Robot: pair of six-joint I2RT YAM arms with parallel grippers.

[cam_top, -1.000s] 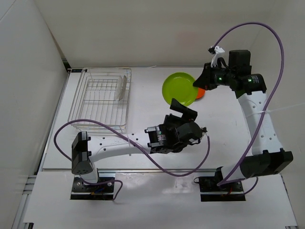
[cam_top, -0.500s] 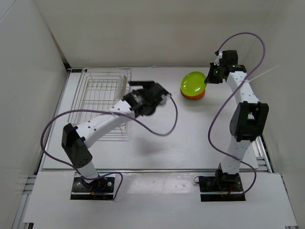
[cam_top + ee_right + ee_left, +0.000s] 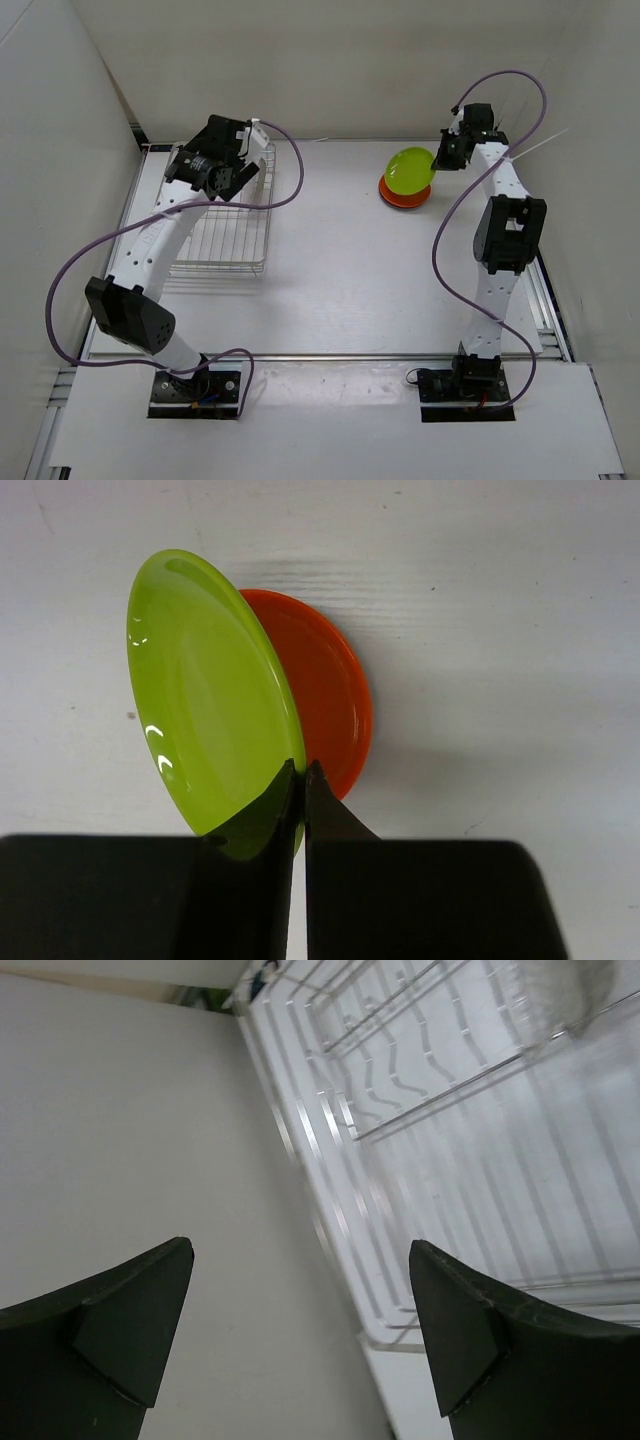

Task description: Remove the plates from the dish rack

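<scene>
Now my right gripper (image 3: 302, 770) pinches the green plate (image 3: 205, 690) by its rim, tilted over the orange plate (image 3: 330, 705), presumably for stacking; my left gripper (image 3: 300, 1250) hangs spread above the rack (image 3: 215, 245), ready for another.

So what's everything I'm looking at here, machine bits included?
Silver wire-grid dish rack: one, left side of the table.
Clear glassy plate: apparently one, blurred, at one end of the rack.
Lime green round plate: one, tilted over the orange plate, held by its rim.
Orange round plate: one, flat on the table, far right.
White table: one.
Purple cables: two, one per arm.
Left gripper: black, open, above the rack.
Right gripper: black, shut on the green plate.
</scene>
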